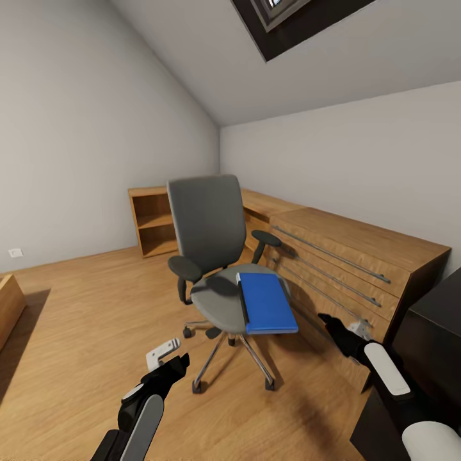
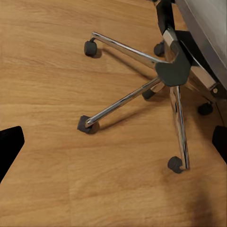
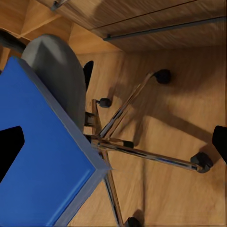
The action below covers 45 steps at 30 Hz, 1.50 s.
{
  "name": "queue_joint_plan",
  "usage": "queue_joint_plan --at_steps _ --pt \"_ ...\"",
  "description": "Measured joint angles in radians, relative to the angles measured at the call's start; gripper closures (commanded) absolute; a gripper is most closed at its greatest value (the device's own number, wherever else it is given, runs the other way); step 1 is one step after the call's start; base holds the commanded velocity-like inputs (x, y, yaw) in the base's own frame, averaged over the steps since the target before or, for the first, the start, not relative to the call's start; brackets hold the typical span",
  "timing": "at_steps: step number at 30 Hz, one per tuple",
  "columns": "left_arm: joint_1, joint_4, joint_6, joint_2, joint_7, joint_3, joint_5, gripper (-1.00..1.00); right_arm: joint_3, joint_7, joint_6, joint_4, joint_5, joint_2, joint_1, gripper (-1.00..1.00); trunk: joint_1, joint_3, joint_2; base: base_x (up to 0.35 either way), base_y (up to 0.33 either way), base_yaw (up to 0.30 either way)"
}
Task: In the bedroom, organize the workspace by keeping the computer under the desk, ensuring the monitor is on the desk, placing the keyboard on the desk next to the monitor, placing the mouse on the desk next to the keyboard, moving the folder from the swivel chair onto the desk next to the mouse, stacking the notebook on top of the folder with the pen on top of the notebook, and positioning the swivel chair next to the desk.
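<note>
Left gripper (image 1: 168,362): seen low in the head view, fingers spread apart, nothing held; poised over the wooden floor (image 1: 77,333) near the chair base.
Right gripper (image 1: 333,326): jaws seemingly parted and empty, though the head view is dark there; poised beside the folder.
Swivel chair (image 1: 208,237): stands mid-room, before the wooden cabinet (image 1: 358,256).
Folder (image 1: 266,304): lies flat on the seat, overhanging its front edge.
Chrome base (image 2: 142,90): casters are shown closely from the left wrist.
</note>
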Motion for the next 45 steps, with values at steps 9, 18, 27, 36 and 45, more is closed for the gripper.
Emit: queue_joint_plan --at_steps 9,18,27,36,45 --pt "0.0 0.0 0.0 0.0 0.0 0.0 0.0 -1.0 0.0 0.086 -0.002 0.059 0.001 0.0 0.0 -1.0 0.035 -0.028 -0.063 0.0 0.0 0.0" --pt "0.0 0.0 0.0 0.0 0.0 0.0 0.0 -1.0 0.0 0.178 -0.002 0.09 -0.005 -0.001 0.0 -1.0 0.056 -0.059 -0.099 0.0 0.0 0.0" --pt "0.0 0.0 0.0 0.0 0.0 0.0 0.0 -1.0 -0.001 0.209 -0.002 0.115 -0.012 -0.002 0.0 -1.0 0.06 -0.094 -0.101 0.0 0.0 0.0" --pt "0.0 0.0 0.0 0.0 0.0 -0.001 0.001 -1.0 -0.002 0.212 0.007 0.108 -0.013 -0.003 0.0 -1.0 0.062 -0.118 -0.103 0.0 0.0 0.0" --pt "0.0 0.001 0.003 0.0 -0.003 -0.001 0.001 -1.0 -0.003 0.212 0.028 0.102 -0.013 -0.005 0.0 -1.0 0.062 -0.118 -0.103 0.0 0.0 0.0"
